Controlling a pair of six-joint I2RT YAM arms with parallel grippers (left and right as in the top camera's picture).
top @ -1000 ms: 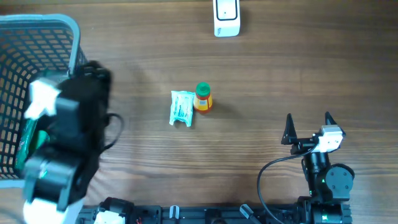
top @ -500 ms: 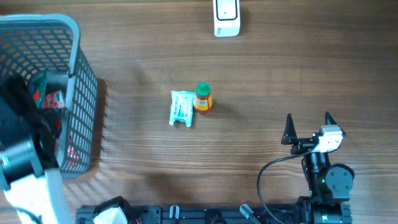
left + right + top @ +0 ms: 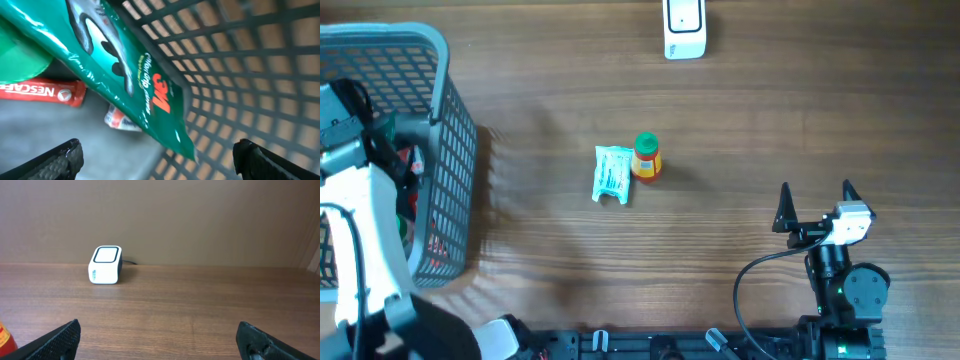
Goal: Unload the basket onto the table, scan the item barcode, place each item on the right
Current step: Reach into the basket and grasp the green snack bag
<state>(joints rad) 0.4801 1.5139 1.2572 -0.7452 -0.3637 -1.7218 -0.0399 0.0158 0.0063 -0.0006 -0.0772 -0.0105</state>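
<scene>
gripper on left arm (image 3: 157,156) sat inside grey plastic mesh basket (image 3: 455,140), fingers spread wide, empty. glossy green foil pouch (image 3: 135,85) leaned on basket wall just ahead. right gripper (image 3: 815,203) was spread too, empty, facing white box-shaped barcode scanner (image 3: 105,264).

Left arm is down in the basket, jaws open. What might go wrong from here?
The left gripper may catch the basket mesh, since the green packet leans against it. The packet looks glossy and limp, so it may slip from the grip. The Nescafe stick lies close by and might be pinched along.
</scene>
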